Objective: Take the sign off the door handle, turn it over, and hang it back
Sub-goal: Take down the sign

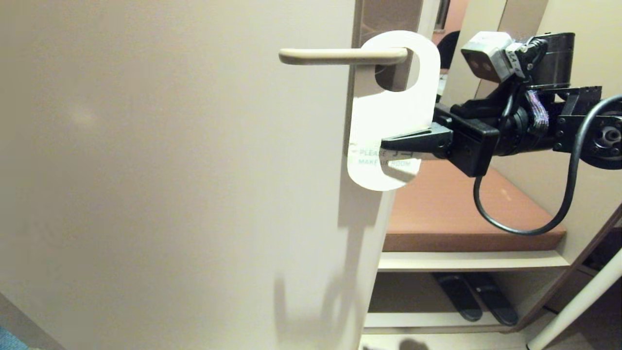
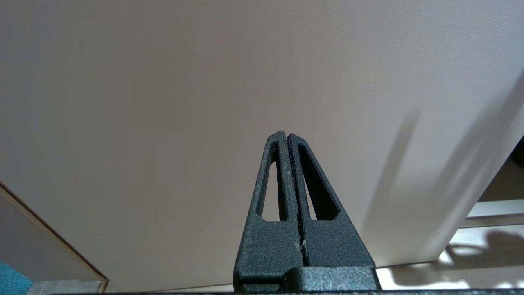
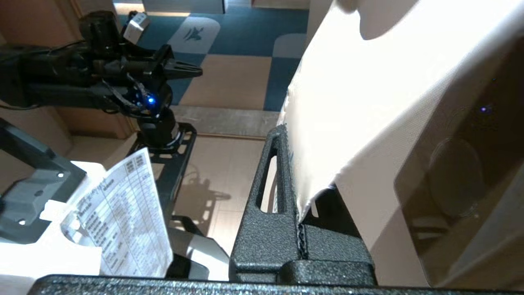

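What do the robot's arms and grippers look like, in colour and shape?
The right gripper is matt black with tapered fingers, on a black arm with a looping black cable and a grey camera box. The left gripper has textured black fingers with slotted cut-outs.

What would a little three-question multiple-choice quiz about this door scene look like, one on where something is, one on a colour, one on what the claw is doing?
1. Where does the sign hang?
A. On the door handle
B. On the shelf
C. On the floor

2. What colour is the side of the sign that faces the head camera?
A. Blue
B. White
C. Red

3. What is the right gripper doing?
A. Standing wide open, away from the sign
B. Shut on the handle
C. Shut on the lower part of the sign

Answers:
1 A: the lever passes through the sign's hole.
2 B: the facing side is white and reads PLEASE MAKE UP ROOM.
3 C: the right wrist view shows the card pinched between the fingers, while the left gripper is shut on nothing by the door.
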Robot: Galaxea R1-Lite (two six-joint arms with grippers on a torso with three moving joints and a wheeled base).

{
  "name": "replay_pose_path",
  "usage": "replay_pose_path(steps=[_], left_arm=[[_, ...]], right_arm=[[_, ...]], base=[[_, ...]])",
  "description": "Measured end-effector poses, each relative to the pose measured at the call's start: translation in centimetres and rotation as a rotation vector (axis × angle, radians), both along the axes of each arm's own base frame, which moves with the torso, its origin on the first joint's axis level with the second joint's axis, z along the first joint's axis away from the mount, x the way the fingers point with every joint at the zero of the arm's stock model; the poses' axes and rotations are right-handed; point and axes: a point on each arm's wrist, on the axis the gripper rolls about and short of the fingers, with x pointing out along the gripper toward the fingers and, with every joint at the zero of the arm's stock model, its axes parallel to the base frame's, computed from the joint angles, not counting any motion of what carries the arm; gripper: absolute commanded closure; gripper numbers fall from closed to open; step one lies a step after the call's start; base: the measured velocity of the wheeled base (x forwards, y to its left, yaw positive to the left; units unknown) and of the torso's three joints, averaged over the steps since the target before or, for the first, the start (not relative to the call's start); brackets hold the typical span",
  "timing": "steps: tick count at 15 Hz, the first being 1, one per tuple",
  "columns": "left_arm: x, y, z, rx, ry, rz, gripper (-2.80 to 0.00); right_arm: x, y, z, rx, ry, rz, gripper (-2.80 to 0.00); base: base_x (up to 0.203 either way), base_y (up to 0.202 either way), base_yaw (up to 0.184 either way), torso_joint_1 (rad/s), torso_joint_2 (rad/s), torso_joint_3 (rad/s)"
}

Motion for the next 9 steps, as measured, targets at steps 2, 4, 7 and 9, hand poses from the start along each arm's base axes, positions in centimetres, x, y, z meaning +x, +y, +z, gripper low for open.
replay_pose_path(steps=[2, 4, 7, 9], left_arm=[[0.00, 0.00, 0.00, 0.000, 0.000, 0.000, 0.00], [0.00, 0.00, 0.00, 0.000, 0.000, 0.000, 0.00], [0.00, 0.00, 0.00, 0.000, 0.000, -0.001, 0.00], [0.00, 0.00, 0.00, 0.000, 0.000, -0.001, 0.00]], right_arm=[[0.00, 0.00, -0.04, 0.001, -0.003, 0.000, 0.00], [-0.02, 0.01, -0.14, 0.001, -0.003, 0.000, 0.00], [-0.08, -0.02, -0.30, -0.006, -0.001, -0.020, 0.00], [-0.11, -0.01, -0.27, -0.010, -0.004, -0.034, 0.00]], base=[[0.000, 0.000, 0.000, 0.000, 0.00, 0.000], [0.000, 0.000, 0.000, 0.000, 0.00, 0.000], [0.000, 0.000, 0.000, 0.000, 0.00, 0.000], [0.000, 0.000, 0.000, 0.000, 0.00, 0.000]])
